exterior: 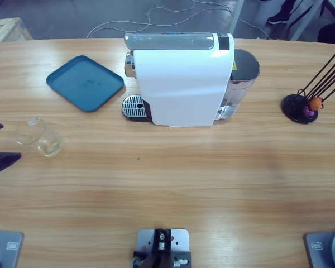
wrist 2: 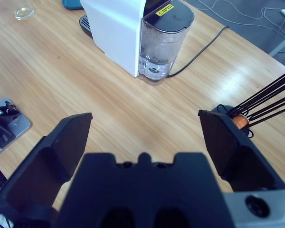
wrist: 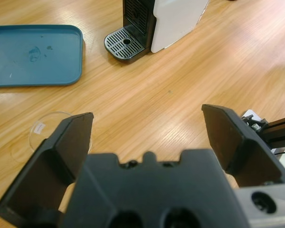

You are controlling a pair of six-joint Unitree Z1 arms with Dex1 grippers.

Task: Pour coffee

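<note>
Left gripper (wrist: 147, 137) hangs with jaws spread wide, empty, near a small clear glass tumbler (exterior: 39, 137) standing upright on the long wooden table (exterior: 184, 178) – a trace of pale coffee (exterior: 49, 147) inside. Right gripper (wrist 2: 145, 137) is spread too, well apart. Grasping seems the step in hand: next comes closing around the glass, then carrying it toward the white coffee machine's (exterior: 181, 78) round grated drip tray (exterior: 134, 106).

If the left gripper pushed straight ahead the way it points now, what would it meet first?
Probably bare table: the open left gripper angles down at empty wood. The glass tumbler sits off by one jaw, and the coffee machine's drip tray lies farther on.
</note>
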